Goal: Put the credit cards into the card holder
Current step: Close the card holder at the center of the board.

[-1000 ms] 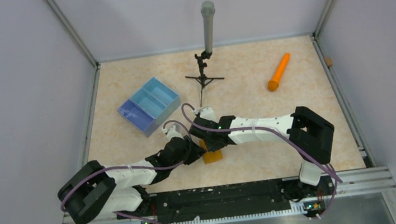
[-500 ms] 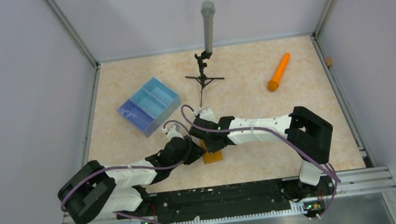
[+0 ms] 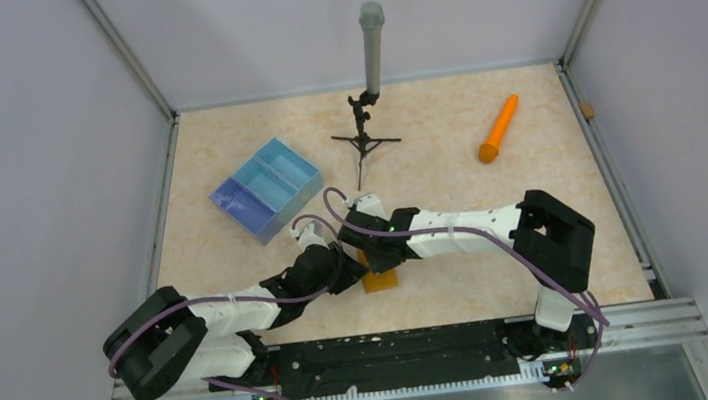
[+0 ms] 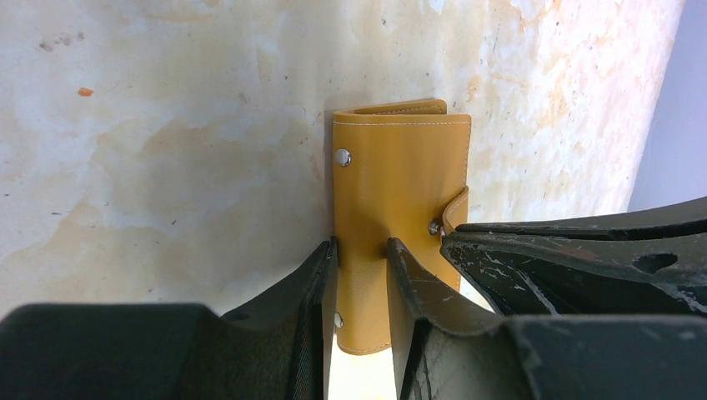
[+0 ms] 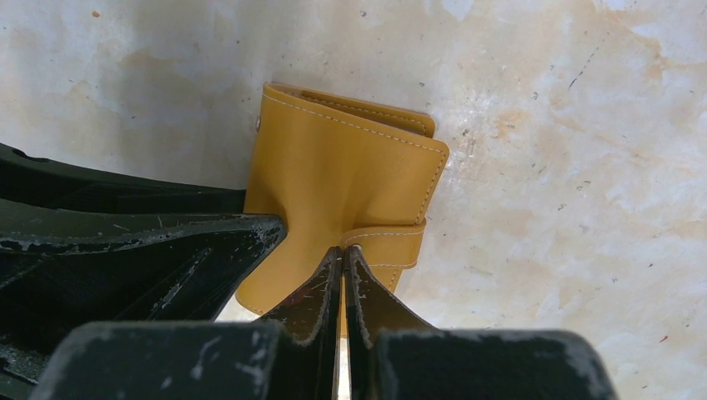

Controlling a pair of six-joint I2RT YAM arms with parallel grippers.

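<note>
From where I stand, nothing can be read: no lettering, label, brand mark or number shows on the card holder (image 4: 400, 183) or anywhere else in view.
</note>
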